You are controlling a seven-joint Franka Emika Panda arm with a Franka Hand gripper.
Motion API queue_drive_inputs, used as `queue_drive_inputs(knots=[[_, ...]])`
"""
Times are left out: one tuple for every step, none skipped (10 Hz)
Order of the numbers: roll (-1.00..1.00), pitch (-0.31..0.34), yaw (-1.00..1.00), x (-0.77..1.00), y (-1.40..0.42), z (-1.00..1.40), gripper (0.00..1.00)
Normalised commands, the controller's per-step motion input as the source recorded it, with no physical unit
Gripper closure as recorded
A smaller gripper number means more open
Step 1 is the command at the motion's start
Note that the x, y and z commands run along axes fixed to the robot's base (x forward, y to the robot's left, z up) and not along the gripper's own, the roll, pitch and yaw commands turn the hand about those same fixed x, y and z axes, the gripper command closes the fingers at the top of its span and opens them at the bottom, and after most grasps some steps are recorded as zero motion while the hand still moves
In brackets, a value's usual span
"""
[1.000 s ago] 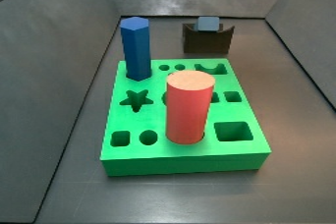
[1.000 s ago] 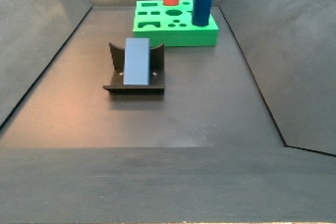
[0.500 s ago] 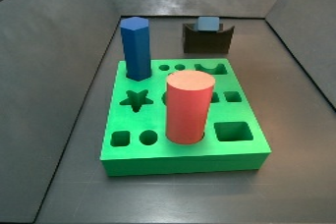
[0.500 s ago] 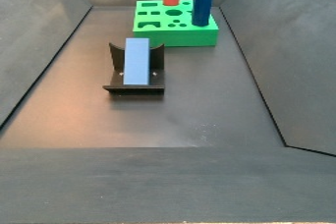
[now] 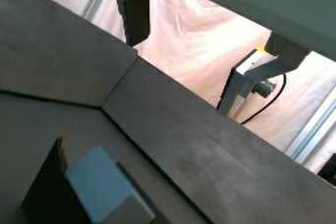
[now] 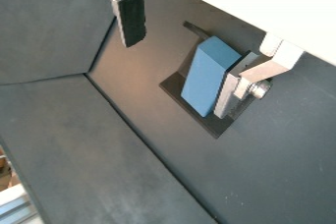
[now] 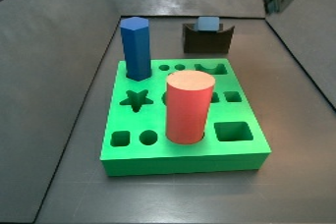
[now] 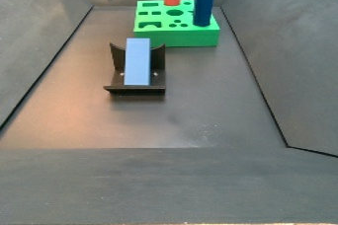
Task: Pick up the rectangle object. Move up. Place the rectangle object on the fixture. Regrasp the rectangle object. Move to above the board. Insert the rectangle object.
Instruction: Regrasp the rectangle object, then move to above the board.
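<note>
Resting in the notch of the fixture [image 8: 132, 79], the rectangle object [image 8: 136, 60] lies tilted and untouched, well short of the green board [image 8: 175, 24], while the gripper [image 6: 195, 43] hangs above it, fingers [image 6: 130, 18] spread apart and empty.

Matt grey-blue rectangle object [image 8: 136, 59] on dull dark fixture [image 8: 133, 83]; matt green board [image 7: 184, 130]; gripper [image 6: 191, 33] w/ silver metal fingers, up high.
</note>
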Motion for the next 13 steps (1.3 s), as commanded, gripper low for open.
queue_drive_inputs(knots=[[0.08, -0.094, 0.04, 0.05, 0.06, -1.0, 0.0], [0.07, -0.096, 0.02, 0.06, 0.06, -1.0, 0.0], [0.07, -0.091, 0.0, 0.07, 0.06, -1.0, 0.0], [0.07, -0.078, -0.02, 0.08, 0.05, -1.0, 0.0], [0.07, -0.065, -0.03, 0.08, 0.05, -1.0, 0.0], [0.07, -0.04, -0.03, 0.1, 0.04, -1.0, 0.0], [0.07, -0.029, -0.03, 0.1, 0.03, -0.92, 0.0], [0.07, -0.008, -0.02, 0.09, 0.02, -0.72, 0.0], [0.07, -0.005, -0.02, 0.08, 0.01, -0.57, 0.0], [0.07, 0.002, 0.0, 0.07, 0.01, -0.38, 0.0], [0.07, 0.0, 0.01, 0.07, 0.0, -0.23, 0.0], [0.0, 0.0, 0.0, 0.0, 0.0, 0.0, 1.0], [-0.08, -0.139, 0.23, -0.1, 0.02, 1.0, 1.0]])
